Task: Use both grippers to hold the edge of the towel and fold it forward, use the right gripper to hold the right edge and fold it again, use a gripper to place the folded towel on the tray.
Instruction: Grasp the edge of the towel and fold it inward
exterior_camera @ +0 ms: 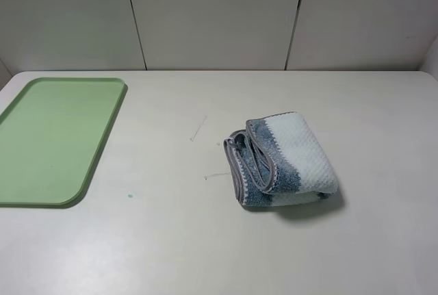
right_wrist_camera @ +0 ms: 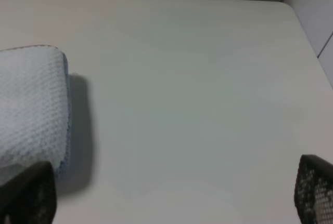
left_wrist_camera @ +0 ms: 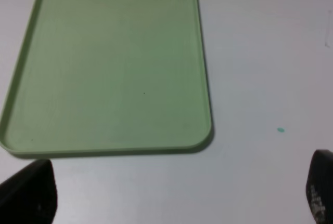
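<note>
1. Towel (exterior_camera: 286, 161): folded into a thick, rounded bundle, lying on the table (exterior_camera: 205, 254) right of middle. Grey hemmed edges stacked on the side facing the tray, smooth pale fold on the far side.
2. Tray (exterior_camera: 55, 131): at the left edge of the table, nothing on it, well apart from the towel.
3. Left gripper (left_wrist_camera: 173, 195): spread wide, holding nothing, hanging over bare table just off the tray's near edge.
4. Right gripper (right_wrist_camera: 170, 195): spread wide as well, holding nothing. One fingertip (right_wrist_camera: 28, 195) close by the towel's edge, possibly over it; hard to say from the wrist view alone.
5. Step in hand, by the look of it: both folds done, only the carry to the tray left.
6. For a clean pick:
   - Come down over the middle of the bundle, with the jaws set across the stacked hems.
   - Catch every layer at once; a grip on the top flap alone would likely let the bundle unroll.
   - Close firmly, since soft cloth gives.
7. For the carry: lift clear of the table before moving sideways, to avoid dragging a loose corner.
8. For the set-down: lower flat inside the tray's rim and let go only once the towel rests.
</note>
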`<state>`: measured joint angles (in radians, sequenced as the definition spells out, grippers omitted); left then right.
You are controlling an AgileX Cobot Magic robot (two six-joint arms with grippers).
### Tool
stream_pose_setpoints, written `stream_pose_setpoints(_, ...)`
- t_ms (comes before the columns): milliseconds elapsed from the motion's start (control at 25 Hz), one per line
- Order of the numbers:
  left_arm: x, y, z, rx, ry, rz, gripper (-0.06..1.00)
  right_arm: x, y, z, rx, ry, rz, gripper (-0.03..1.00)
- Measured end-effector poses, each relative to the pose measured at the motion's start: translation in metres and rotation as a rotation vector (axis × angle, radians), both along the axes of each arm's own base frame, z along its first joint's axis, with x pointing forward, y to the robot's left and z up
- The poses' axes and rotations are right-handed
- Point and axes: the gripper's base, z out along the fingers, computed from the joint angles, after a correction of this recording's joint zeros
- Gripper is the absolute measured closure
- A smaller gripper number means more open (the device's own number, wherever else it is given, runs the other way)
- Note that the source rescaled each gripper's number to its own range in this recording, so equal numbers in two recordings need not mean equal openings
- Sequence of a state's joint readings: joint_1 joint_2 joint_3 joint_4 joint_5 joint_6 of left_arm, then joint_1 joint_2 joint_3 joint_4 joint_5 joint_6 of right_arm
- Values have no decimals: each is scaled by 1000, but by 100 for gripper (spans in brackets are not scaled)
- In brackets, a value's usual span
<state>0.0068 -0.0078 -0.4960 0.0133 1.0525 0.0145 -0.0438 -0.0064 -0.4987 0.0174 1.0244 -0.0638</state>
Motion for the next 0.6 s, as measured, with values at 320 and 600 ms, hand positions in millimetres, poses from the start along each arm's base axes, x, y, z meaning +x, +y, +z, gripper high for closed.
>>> stream_pose_setpoints(320, 0, 0, 0, 1, 0, 1, -1, 0, 0, 0, 0, 0, 0, -3)
stream_pose_setpoints(600, 0, 2, 0, 21, 0, 14, -1, 0, 0, 0, 0, 0, 0, -3)
